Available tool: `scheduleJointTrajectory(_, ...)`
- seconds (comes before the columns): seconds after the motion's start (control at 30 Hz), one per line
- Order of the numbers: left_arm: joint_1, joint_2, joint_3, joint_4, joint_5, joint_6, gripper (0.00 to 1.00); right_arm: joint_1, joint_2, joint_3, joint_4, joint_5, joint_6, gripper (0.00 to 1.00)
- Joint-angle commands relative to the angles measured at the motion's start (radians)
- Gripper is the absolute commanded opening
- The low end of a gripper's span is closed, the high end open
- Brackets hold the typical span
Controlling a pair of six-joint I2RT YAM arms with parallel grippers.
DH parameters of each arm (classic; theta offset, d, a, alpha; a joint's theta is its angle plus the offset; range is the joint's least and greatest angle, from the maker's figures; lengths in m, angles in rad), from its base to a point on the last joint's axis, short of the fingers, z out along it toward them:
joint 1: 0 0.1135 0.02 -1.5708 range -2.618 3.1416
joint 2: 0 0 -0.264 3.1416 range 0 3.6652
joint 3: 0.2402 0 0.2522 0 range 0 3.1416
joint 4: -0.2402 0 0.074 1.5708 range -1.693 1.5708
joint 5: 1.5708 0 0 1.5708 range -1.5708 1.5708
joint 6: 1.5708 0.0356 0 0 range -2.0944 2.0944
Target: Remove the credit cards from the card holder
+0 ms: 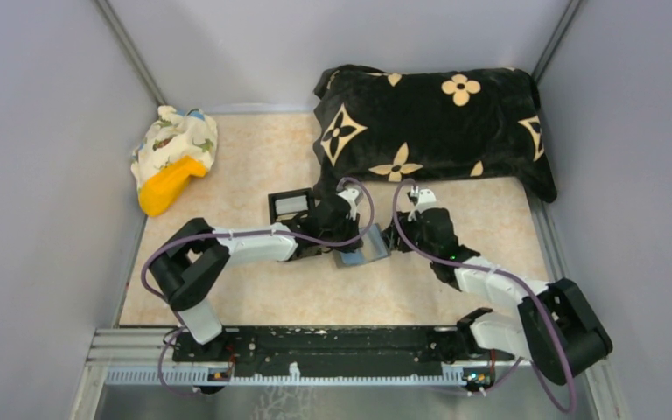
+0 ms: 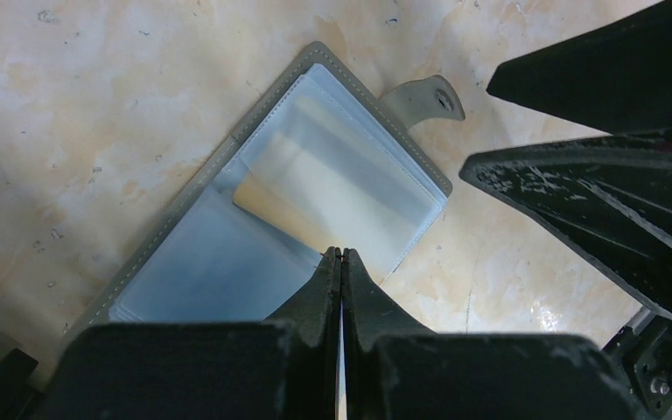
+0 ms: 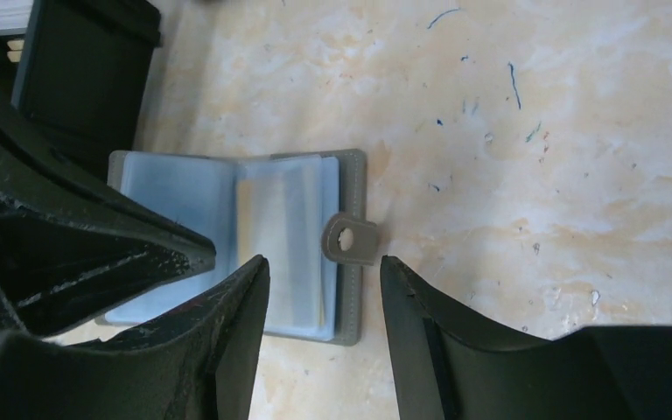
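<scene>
The grey card holder (image 1: 360,255) lies open on the table, its light-blue clear sleeves facing up. A cream card (image 2: 284,188) sits inside a sleeve. A grey strap tab (image 3: 348,238) sticks out from its edge. My left gripper (image 2: 341,253) is shut, its tips resting at the holder's (image 2: 227,254) near edge by the sleeve; whether it pinches anything I cannot tell. My right gripper (image 3: 324,262) is open just above the holder (image 3: 171,201), its jaws straddling the tab side. In the top view the left gripper (image 1: 341,247) and right gripper (image 1: 394,236) flank the holder.
A black box (image 1: 290,205) with compartments stands just behind the left gripper, and shows in the right wrist view (image 3: 87,61). A black patterned pillow (image 1: 429,122) lies at the back. A printed cloth with an orange object (image 1: 173,162) lies at the back left. Grey walls enclose the table.
</scene>
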Motion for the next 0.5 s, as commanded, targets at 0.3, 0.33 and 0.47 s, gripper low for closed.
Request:
scheduleJointTrajectory(0.3, 0.003, -0.009, -0.037, 0.011, 0.013, -0.012, 0.0, 0.012, 0.194, 0.129, 0.05, 0.091, -0.05, 0.28)
scheduleJointTrajectory(0.33, 0.003, -0.009, -0.04, 0.013, 0.012, -0.013, 0.0, 0.012, 0.194, 0.128, 0.049, 0.098, -0.042, 0.11)
scheduleJointTrajectory(0.47, 0.005, -0.007, -0.048, 0.021, 0.016, -0.016, 0.0, 0.012, 0.163, 0.101, 0.043, 0.141, -0.022, 0.0)
